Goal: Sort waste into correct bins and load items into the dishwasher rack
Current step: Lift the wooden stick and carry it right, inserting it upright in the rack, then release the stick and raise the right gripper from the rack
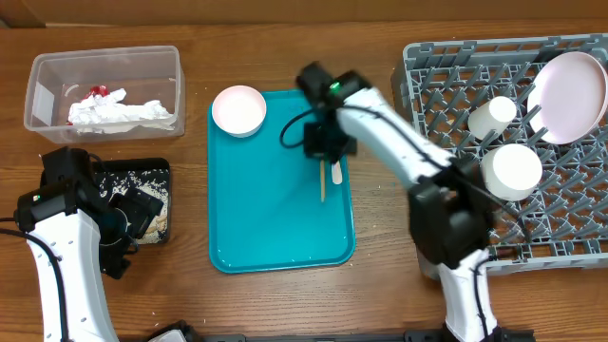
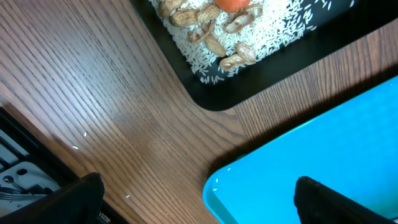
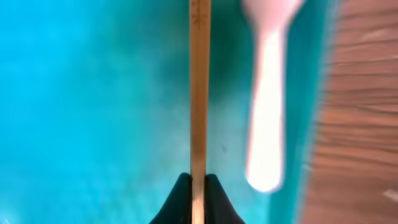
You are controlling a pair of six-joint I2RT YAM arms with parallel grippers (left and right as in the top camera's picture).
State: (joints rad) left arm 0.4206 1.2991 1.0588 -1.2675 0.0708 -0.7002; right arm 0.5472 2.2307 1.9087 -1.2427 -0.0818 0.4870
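The right tool is clenched on one end of the wooden stick, whose long axis runs straight out from it over the teal tray, the pink spoon parallel just beside. The left tool hangs released by the black bin of rice and peanuts; the clear bin holds crumpled paper, the dishwasher rack cups and a plate.

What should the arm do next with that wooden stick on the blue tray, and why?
Probably lift it straight up. The right gripper is closed on the wooden stick, which lies on the tray beside a pink spoon, so sliding might knock the spoon.
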